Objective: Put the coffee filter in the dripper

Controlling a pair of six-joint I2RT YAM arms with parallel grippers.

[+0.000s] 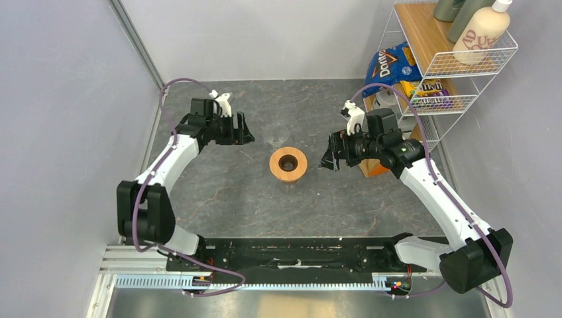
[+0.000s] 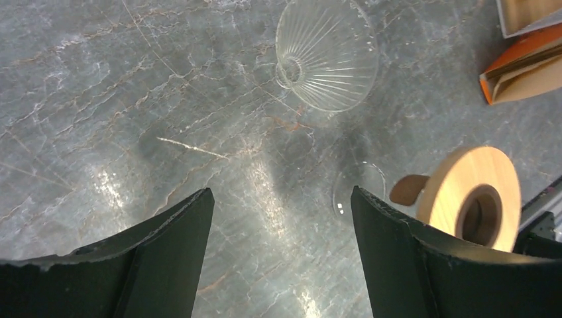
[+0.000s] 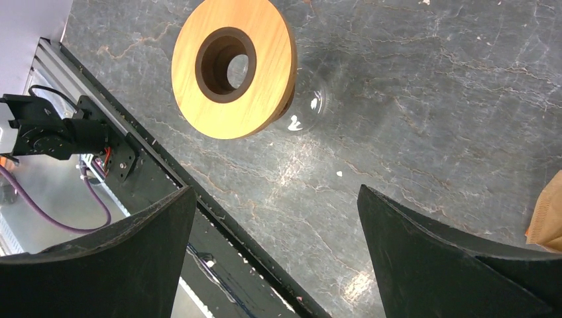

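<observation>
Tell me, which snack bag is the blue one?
The Doritos bag is the blue one. The M&M's bag just right of it is yellow.

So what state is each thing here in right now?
left gripper: open, holding nothing.
right gripper: open, holding nothing.
dripper cone: standing upright on the table, no filter inside.
wooden ring: apart from the cone, centre hole empty.
coffee filter: only a tan edge shows, on the table, not held.
</observation>
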